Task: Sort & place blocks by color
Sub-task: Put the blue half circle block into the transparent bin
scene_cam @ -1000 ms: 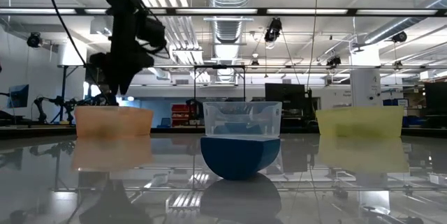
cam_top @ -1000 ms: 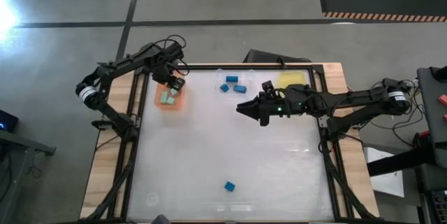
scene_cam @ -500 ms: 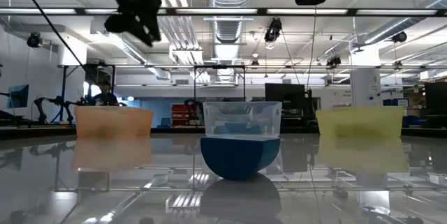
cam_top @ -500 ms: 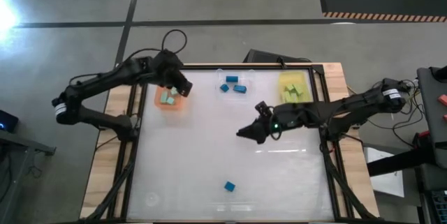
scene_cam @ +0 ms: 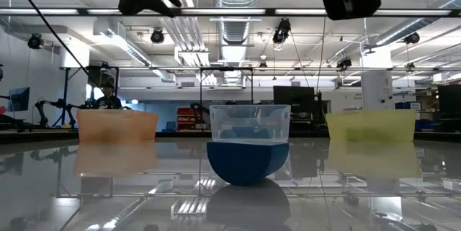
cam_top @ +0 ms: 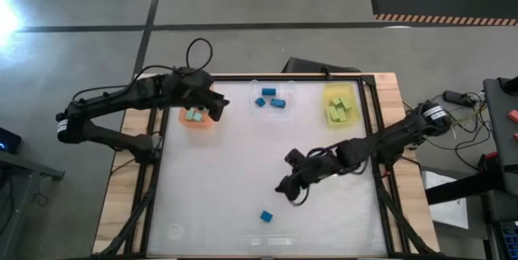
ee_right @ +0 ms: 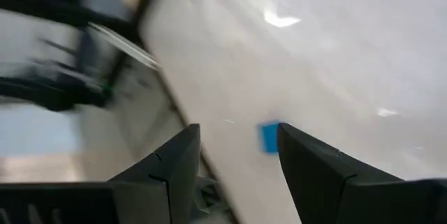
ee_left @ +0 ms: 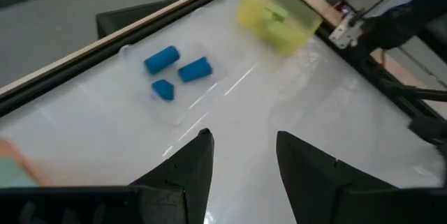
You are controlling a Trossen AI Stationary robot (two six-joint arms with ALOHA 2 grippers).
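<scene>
One darker blue block lies alone on the table near the near edge; the low view shows it close up as the blue block. My right gripper hovers open just far-right of it, and its wrist view shows the block between the fingers, farther off. My left gripper is open and raised beside the orange tray, which holds pale teal blocks. Three blue blocks lie in the clear tray. Yellow-green blocks sit in the yellow tray.
The three trays stand in a row along the far edge: orange tray, clear tray, yellow tray. A dark frame and wooden border run around the white table top. A person shows in the room far behind.
My left gripper has risen out of the orange tray and swung a little toward the table's right. My right gripper has travelled from near the yellow tray toward the near edge and the lone blue block, uncovering the yellow tray. No block has moved.
</scene>
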